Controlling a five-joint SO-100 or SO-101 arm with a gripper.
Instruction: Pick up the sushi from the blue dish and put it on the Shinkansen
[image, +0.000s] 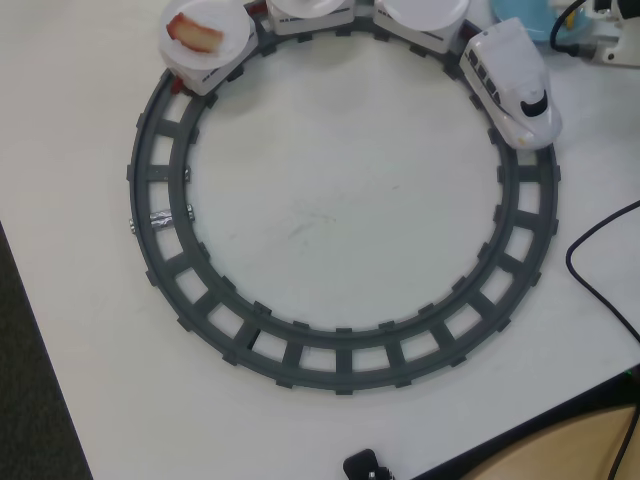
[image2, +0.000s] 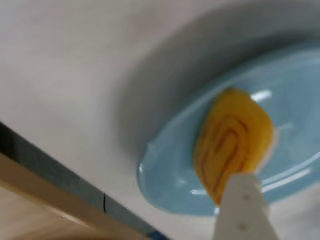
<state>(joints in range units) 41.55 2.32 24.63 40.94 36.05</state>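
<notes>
Sushi (image2: 234, 142): yellow, swirled top, lying on the blue dish (image2: 170, 175) in the wrist view, toward the dish's near rim. Picture is blurred. One white finger (image2: 245, 210) of the tool (image2: 239, 187) comes up from the bottom edge and overlaps the sushi's lower end. The second finger is not visible, so I cannot tell whether the tool is spread, closed, or gripping. Whether the sushi is lifted clear of the dish is also unclear.

Dish sits on the white table (image2: 65, 65), close to the table edge in that view. In the overhead view only a sliver of the dish (image: 528, 20) shows at the top right, with part of the arm beside it.

Shinkansen (image: 512, 88): on the round grey track (image: 300, 350), upper right, nose toward the bottom of the view. The cars behind it carry white plates. The rear plate (image: 225, 45) already holds a red-pink sushi (image: 195, 33); the other two plates look free.

Risks, as judged:
- Contact looks to be at the sushi's end, not its middle, so it may pivot or slip out on lifting.
- The glossy dish could let the piece slide instead of seating between the fingers.
- Dish near the table edge: a push could shift it outward.
- Plates are small and raised, so an off-centre release could roll the sushi onto the track.
</notes>
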